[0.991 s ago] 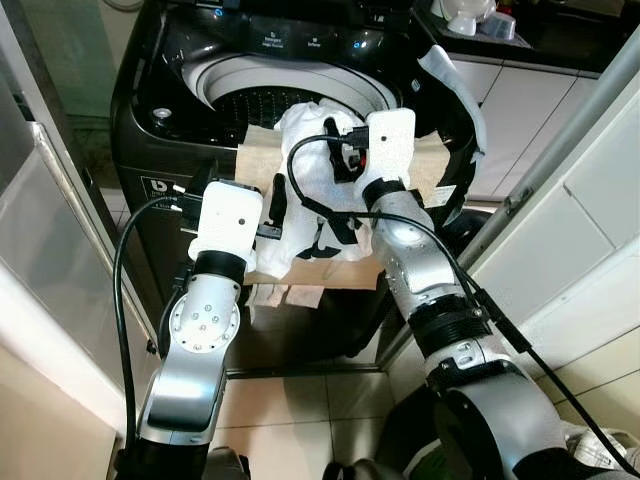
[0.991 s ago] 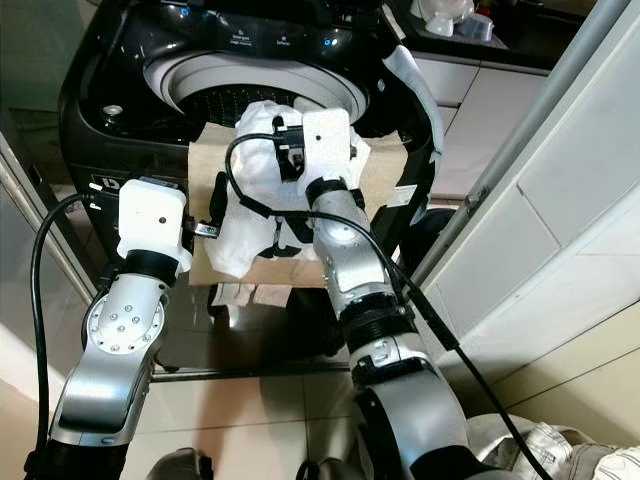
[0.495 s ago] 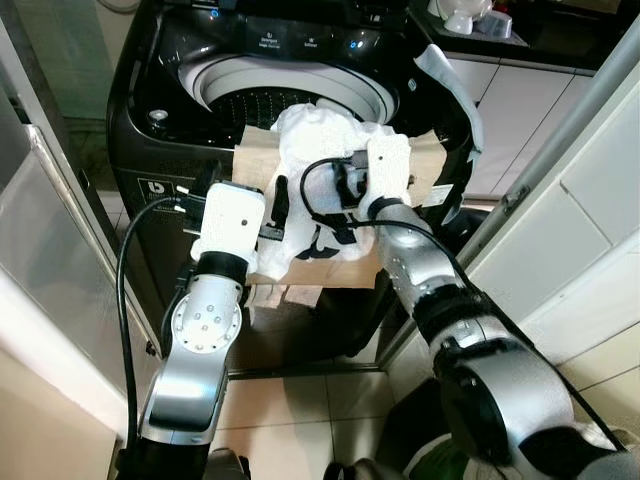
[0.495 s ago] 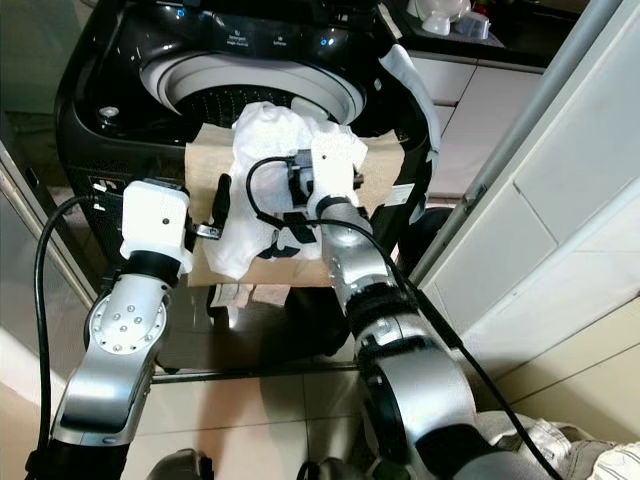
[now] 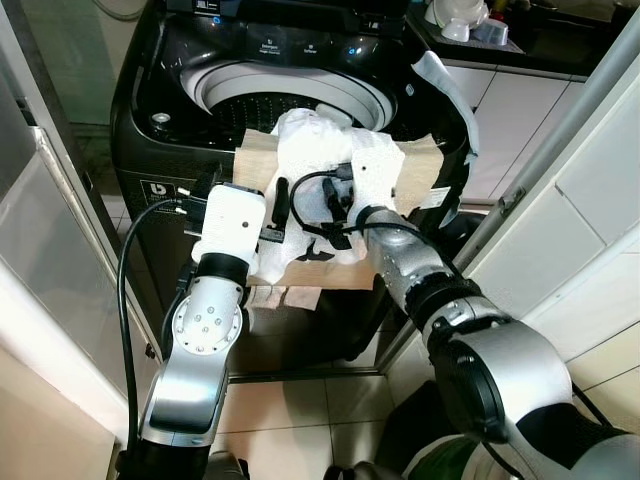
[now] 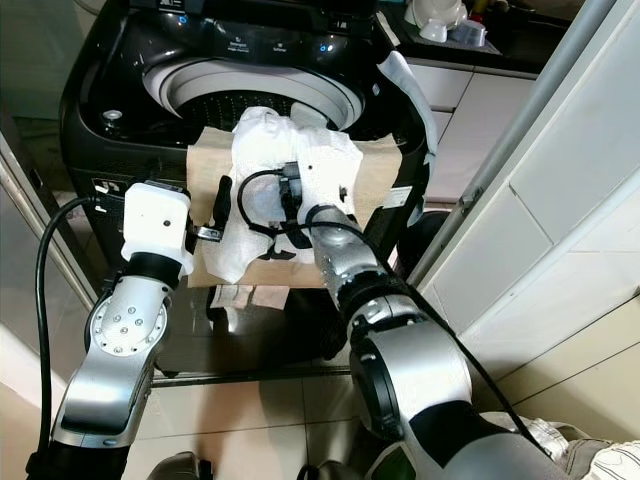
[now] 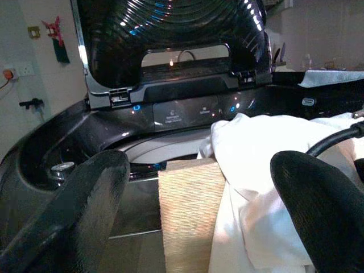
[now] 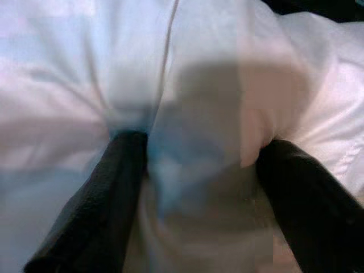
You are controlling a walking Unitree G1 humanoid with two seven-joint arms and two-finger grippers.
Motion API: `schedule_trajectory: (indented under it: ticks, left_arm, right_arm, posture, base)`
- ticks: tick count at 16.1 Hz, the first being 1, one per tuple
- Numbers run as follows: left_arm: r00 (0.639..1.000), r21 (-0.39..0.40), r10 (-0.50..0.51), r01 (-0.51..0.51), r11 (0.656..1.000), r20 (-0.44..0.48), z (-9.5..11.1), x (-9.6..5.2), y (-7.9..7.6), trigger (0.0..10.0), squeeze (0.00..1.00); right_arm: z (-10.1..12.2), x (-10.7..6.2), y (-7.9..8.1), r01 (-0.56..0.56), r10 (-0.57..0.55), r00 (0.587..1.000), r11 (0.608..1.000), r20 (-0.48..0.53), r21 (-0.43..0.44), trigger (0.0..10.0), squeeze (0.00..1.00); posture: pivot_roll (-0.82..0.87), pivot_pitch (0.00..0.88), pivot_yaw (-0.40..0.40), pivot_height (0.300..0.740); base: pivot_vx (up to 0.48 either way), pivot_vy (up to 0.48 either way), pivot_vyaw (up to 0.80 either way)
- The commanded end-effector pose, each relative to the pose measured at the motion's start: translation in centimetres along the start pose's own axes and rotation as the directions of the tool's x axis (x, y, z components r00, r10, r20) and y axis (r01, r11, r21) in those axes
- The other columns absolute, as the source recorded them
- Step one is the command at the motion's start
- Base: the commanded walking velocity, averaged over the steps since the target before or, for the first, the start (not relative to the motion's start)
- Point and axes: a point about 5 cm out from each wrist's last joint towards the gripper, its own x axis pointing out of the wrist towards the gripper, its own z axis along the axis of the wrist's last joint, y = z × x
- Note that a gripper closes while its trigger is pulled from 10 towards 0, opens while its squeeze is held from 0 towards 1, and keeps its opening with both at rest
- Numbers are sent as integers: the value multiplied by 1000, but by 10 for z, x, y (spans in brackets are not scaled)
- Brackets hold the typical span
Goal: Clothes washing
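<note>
Both grippers work at the washing machine's (image 5: 160,70) front edge: right gripper (image 8: 199,187) spread wide, pressed into the white garment (image 5: 310,150); left gripper (image 7: 199,187) wide beside it.

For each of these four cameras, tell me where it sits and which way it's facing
Left eye: on the head, looking down at the open washing machine; both silver arms show.
Right eye: beside it, same scene.
Left wrist: behind the left gripper, facing the washer's control panel; two black fingers spread apart.
Right wrist: behind the right gripper, fingers pressed into the white cloth.
Shared: white cloth and tan cardboard on the washer's rim.
</note>
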Motion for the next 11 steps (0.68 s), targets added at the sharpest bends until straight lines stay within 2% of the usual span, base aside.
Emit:
schedule_trajectory:
  ticks: [1,5,8,10,11]
  left_arm:
    - [1000,-7,-10,10,1000,13,5,-2,-5,10000,0]
    - [1000,-8,-2,2,1000,9,5,-4,-5,10000,0]
    - [1000,-9,2,-2,1000,4,4,-6,-6,10000,0]
    - [1000,-11,10,-10,1000,-3,4,-9,-6,10000,0]
    - [1000,-10,13,-13,1000,-9,3,-12,-6,10000,0]
  right_arm:
    - [9,2,-4,2,-2,1000,999,2,-36,0,0]
    - [45,6,-7,5,4,995,995,97,-99,0,0]
    - [59,7,-6,9,10,991,989,131,-146,0,0]
    - [83,7,-7,24,10,982,983,187,-182,0,0]
    - [109,5,-8,49,4,969,977,248,-206,0,0]
  posture:
    - [154,37,-147,740]
    - [160,47,-162,740]
    - [167,52,-172,740]
    - [179,59,-184,740]
    - [186,65,-188,740]
  base:
    - [0,0,0]
    - [0,0,0]
    - [0,0,0]
    - [0,0,0]
    - [0,0,0]
